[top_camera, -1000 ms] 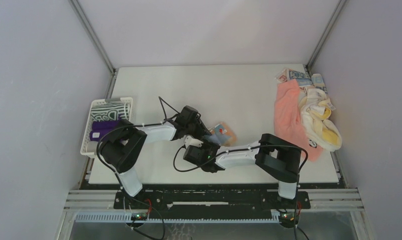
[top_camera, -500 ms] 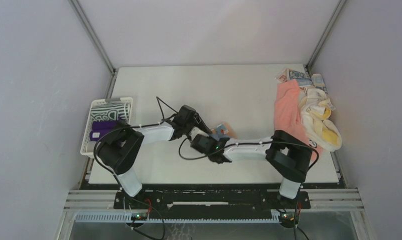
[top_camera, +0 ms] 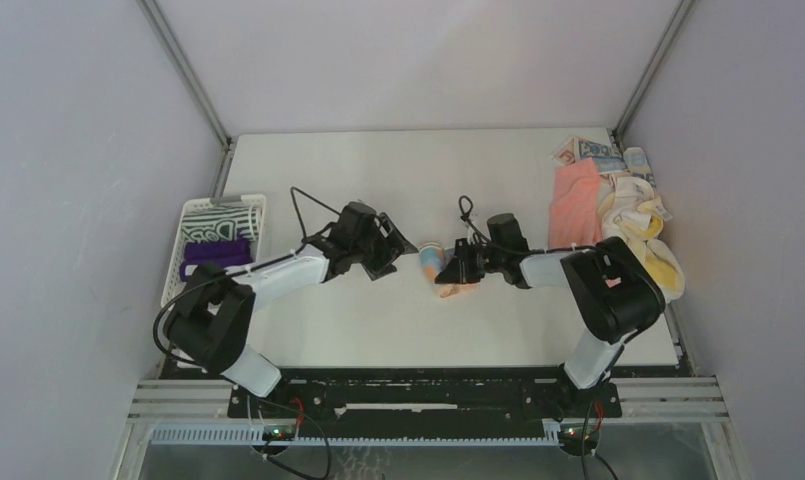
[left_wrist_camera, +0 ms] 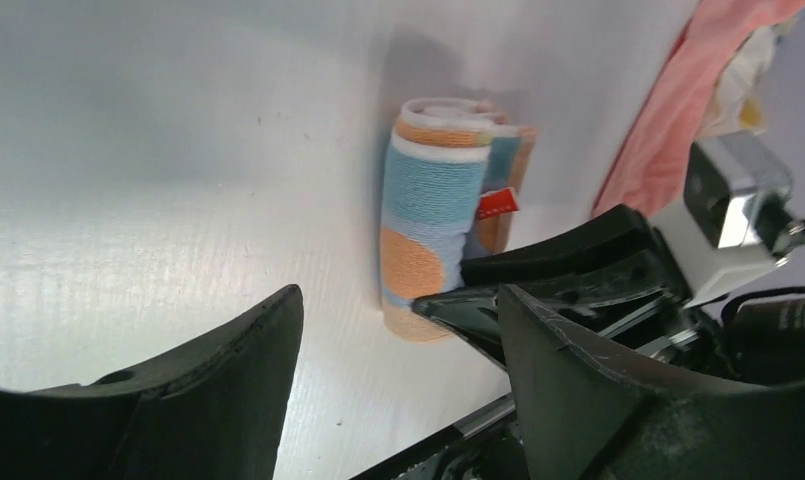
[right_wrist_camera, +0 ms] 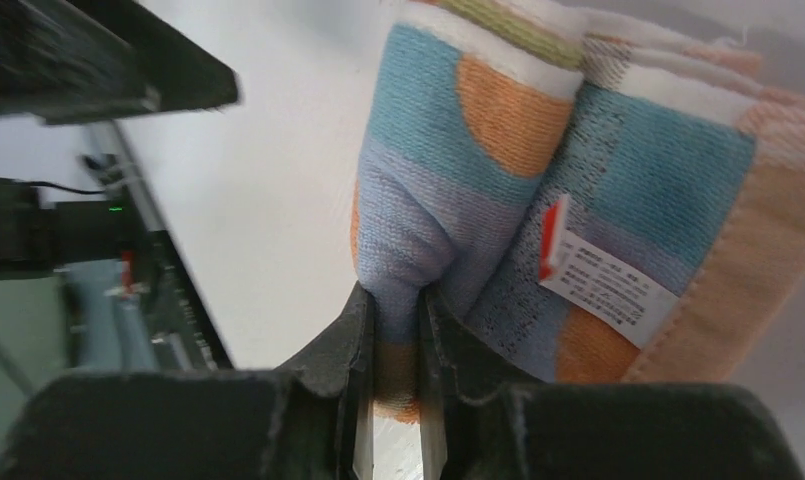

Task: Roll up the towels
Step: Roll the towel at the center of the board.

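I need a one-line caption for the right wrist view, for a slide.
Right gripper pinching a fold of the rolled blue-and-orange towel on the white table.

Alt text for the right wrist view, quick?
The right gripper is shut on a fold of the rolled blue-and-orange towel, which lies on the white table. A white care label shows on its loose edge.

At frame centre the rolled towel (top_camera: 432, 261) lies on the table (top_camera: 378, 170), with the left gripper (top_camera: 396, 246) just left of it and the right gripper (top_camera: 447, 278) at its lower right. Far left, a basket (top_camera: 175, 262) with rolls (top_camera: 216, 262) in it; upper right, a heap of towels (top_camera: 618, 220).
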Available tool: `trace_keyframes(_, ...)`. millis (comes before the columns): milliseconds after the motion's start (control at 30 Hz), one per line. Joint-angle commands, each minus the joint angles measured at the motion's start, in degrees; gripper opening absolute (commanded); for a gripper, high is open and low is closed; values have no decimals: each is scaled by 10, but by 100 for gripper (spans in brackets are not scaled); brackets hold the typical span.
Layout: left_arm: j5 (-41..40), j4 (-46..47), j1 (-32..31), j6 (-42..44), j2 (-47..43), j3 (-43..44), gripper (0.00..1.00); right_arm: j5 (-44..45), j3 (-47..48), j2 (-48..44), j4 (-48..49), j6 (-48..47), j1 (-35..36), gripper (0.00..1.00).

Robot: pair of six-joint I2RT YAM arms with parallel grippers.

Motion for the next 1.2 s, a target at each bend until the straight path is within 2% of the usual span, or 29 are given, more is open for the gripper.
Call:
trace_keyframes(0,35,3,-23,15,48,46,76,-161,-77,77,121,139,-39,13)
trace_keyframes(100,41,5,-33,19,78,63,76,-171,-97,100,155,166,-52,16)
trace_keyframes(333,43,14,-41,23,124,90,76,-169,-108,126,152,178,-57,22)
trace_keyframes(533,32,-8,-53,26,158,105,68,-153,-111,111,148,177,-57,25)
trace_keyframes(633,23,-16,-62,27,169,106,60,-136,-107,67,125,160,-52,28)
trace_keyframes(767,11,-26,-71,32,177,101,53,-117,-88,-8,51,118,-38,39)
trace_keyframes(900,-8,-39,-73,43,172,89,48,-90,-71,-71,-24,114,-42,45)
trace_keyframes(1033,-26,-53,-74,50,161,77,45,-72,-61,-88,-52,124,-48,45)
trace_keyframes(1167,-44,-70,-74,57,147,71,45,-48,-36,-57,-71,114,-49,44)
